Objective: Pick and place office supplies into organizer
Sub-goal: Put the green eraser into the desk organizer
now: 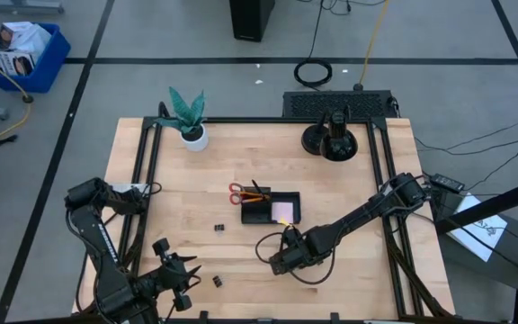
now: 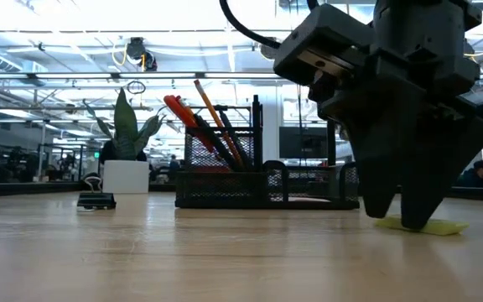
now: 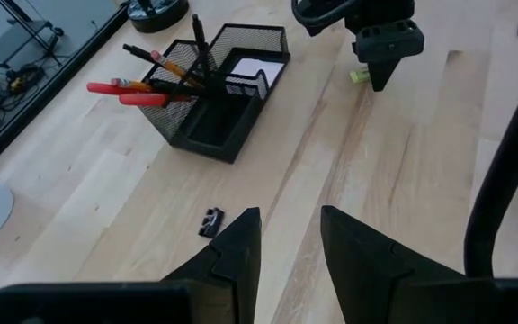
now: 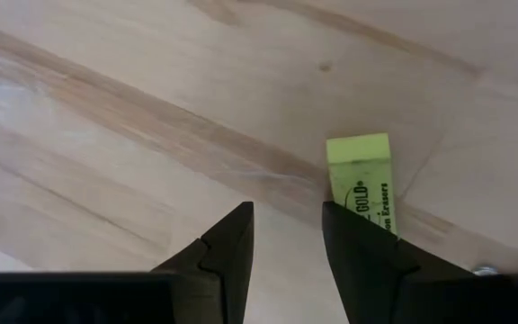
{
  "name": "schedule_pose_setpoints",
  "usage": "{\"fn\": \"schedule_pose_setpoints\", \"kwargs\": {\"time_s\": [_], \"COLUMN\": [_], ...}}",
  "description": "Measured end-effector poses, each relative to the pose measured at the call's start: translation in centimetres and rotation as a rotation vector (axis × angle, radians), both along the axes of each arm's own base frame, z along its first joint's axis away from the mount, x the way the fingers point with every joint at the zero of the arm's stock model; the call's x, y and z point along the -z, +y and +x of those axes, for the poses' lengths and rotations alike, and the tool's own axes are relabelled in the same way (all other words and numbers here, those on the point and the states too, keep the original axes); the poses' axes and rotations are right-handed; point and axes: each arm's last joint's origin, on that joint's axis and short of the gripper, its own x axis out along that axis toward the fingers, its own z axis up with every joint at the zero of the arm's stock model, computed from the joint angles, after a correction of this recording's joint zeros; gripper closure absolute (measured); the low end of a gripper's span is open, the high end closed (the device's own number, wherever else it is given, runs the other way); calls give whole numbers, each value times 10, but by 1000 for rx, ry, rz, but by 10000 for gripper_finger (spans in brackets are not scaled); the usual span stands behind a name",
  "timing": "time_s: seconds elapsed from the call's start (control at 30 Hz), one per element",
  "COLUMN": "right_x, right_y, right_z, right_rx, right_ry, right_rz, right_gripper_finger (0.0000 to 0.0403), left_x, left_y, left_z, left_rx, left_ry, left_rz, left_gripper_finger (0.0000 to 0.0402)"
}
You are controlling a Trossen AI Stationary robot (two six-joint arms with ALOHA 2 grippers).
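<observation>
A yellow-green eraser (image 4: 360,175) lies flat on the wooden table, just near of the black mesh organizer (image 1: 257,214). My right gripper (image 4: 288,211) points down at it, open, with bare table between the fingers and one finger over the eraser's end. The organizer holds red-handled scissors (image 3: 120,92), orange pencils (image 2: 219,122) and a pink pad (image 1: 283,211). My left gripper (image 3: 290,216) hangs open above the table's near left part. A small black binder clip (image 3: 212,220) lies on the table below it. Another clip (image 1: 218,229) lies left of the organizer. My right gripper comes from above, pointing down. One finger (image 4: 367,256) covers the eraser's end (image 4: 371,211), with the eraser running along and beneath it. In the low view the fingertips (image 2: 413,220) stand down at the eraser (image 2: 443,226). I cannot tell whether they touch it.
A potted green plant (image 1: 189,117) stands at the far left of the table. A round black stand base (image 1: 331,142) sits at the far right. A black frame rail (image 1: 142,180) runs along the table's sides.
</observation>
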Motion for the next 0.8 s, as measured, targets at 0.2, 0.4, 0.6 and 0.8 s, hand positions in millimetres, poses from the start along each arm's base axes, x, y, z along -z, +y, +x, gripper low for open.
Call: {"fn": "schedule_pose_setpoints", "kwargs": {"time_s": [0.2, 0.4, 0.6, 0.8], "right_x": [2, -2, -23, -57], "right_y": [-7, -10, -16, -15], "right_z": [-4, -3, -7, -15], "right_rx": [-32, -50, -25, -24], "right_ry": [62, 39, -26, -144], "right_rz": [-38, -39, -85, -103], "right_gripper_finger": [273, 273, 273, 273], "left_x": [0, 0, 0, 0], "left_y": [0, -1, -1, -1], "left_z": [0, 0, 1, 1], "left_rx": [0, 0, 0, 5], "left_ry": [-2, -5, -7, -4], "left_rz": [-3, -9, -13, -7], "left_gripper_finger": [277, 277, 277, 277]}}
